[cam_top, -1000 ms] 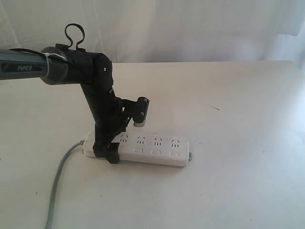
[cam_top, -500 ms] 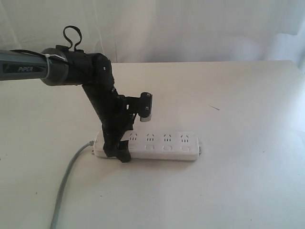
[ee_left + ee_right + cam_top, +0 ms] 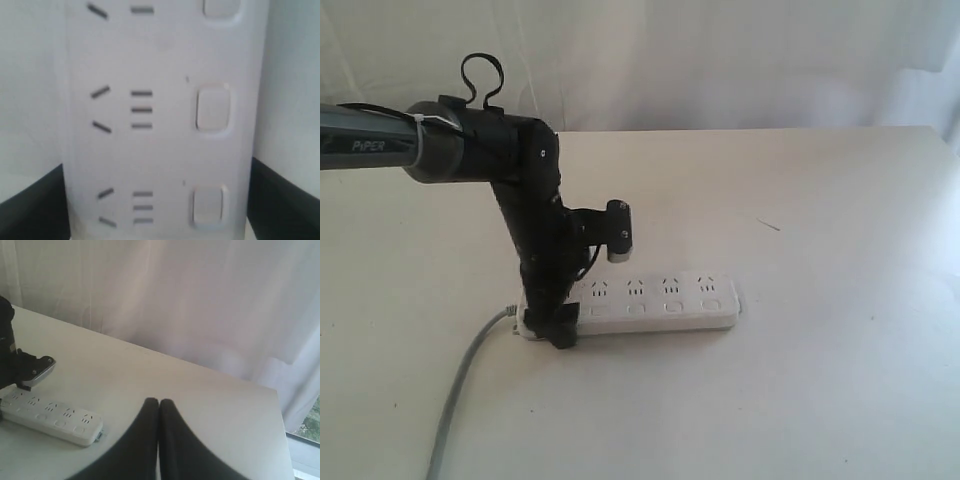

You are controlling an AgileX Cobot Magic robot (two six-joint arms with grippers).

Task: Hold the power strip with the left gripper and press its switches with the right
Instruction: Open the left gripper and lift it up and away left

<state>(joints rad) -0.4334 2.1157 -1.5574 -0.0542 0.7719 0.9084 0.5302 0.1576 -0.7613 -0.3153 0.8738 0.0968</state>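
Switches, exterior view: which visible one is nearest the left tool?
The leftmost visible switch, right beside the left tool straddling the cord end of the power strip; the other three sit farther along.

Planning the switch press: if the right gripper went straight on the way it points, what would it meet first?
Probably the curtain behind the table, not the power strip, which lies off the line of the right gripper. Depth is unclear in the wrist view.

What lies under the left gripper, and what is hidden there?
The power strip lies under the left gripper, its fingers against both long edges. Four socket groups show in the exterior view; the arm covers the end where the grey cord leaves.
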